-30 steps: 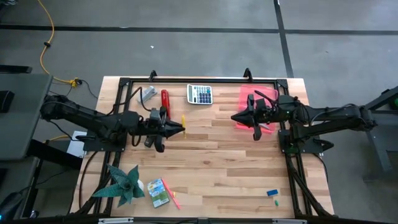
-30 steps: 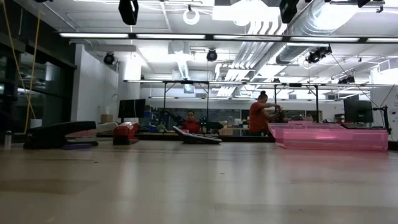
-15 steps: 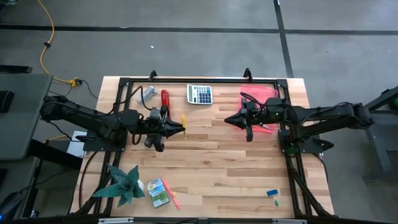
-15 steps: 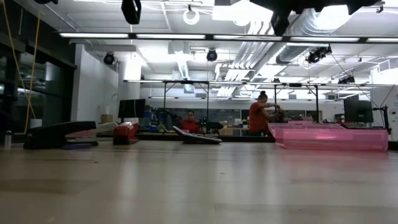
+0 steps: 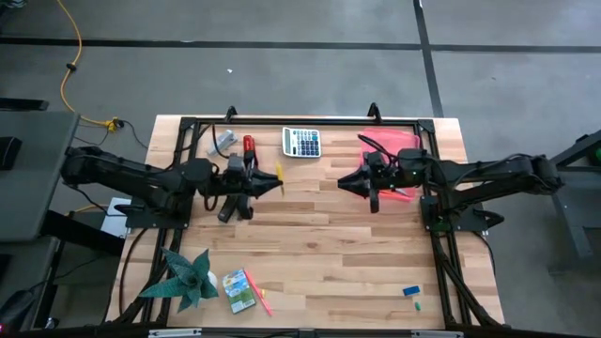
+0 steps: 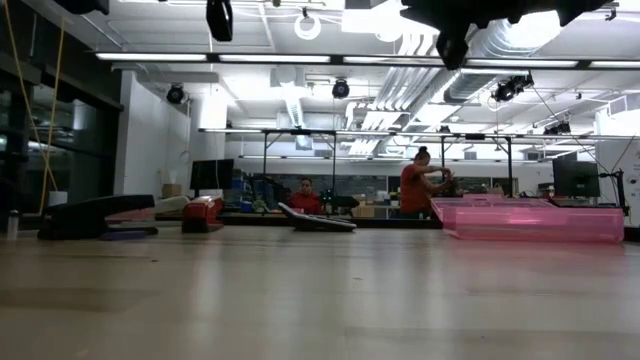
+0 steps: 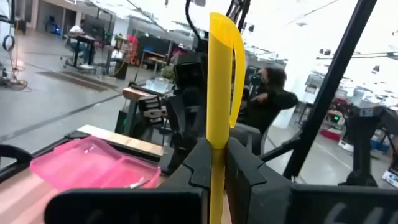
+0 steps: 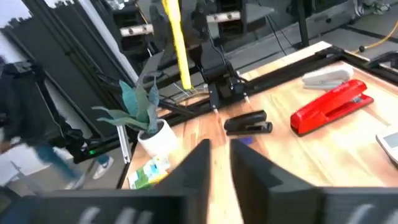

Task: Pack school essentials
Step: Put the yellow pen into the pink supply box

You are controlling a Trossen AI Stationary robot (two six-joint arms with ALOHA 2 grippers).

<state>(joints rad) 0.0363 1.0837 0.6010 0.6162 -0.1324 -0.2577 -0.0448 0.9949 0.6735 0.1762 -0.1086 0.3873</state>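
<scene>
A yellow stick stands upright, pinched in the left hand above the counter near its middle, its lower end sticking out below the fingers, while the right hand, fingers slightly apart and empty, hovers beside a pink tray whose contents are unclear.

Yellow stick upright in L gripper, pink tray beyond w/ R arm.
</scene>
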